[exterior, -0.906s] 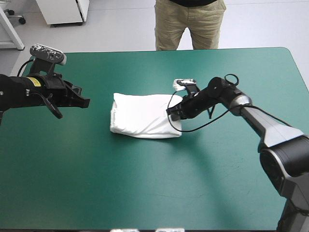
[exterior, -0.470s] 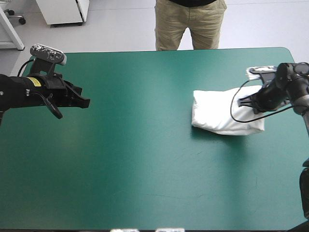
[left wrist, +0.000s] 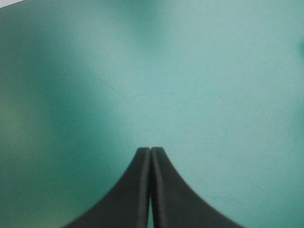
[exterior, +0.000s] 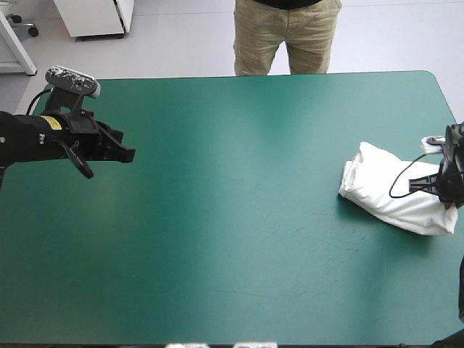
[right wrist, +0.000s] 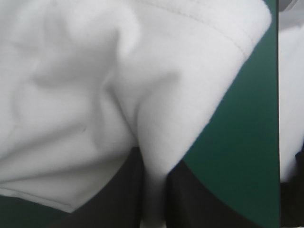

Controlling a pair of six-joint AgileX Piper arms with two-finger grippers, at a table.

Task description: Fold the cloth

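High view: above and behind the robot, facing forward and down, taking in nearly the whole teal-green-covered desk (exterior: 217, 254).
Left wrist view: along the black fin-fingered left claw (left wrist: 150, 152), high over bare cover.
Right wrist view: along the black right claw (right wrist: 154, 164), hard against the white folded T-shirt (right wrist: 95, 85).
Shared: high and right wrist views both show the T-shirt.

It looked like a robotics lab: a black robot arm (exterior: 36, 138) reached over a counter (exterior: 239, 290) with a teal-green cover, on a pale floor (exterior: 181, 43), with a white cabinet (exterior: 94, 14) (only its base showed) and a castor (exterior: 30, 29) beyond
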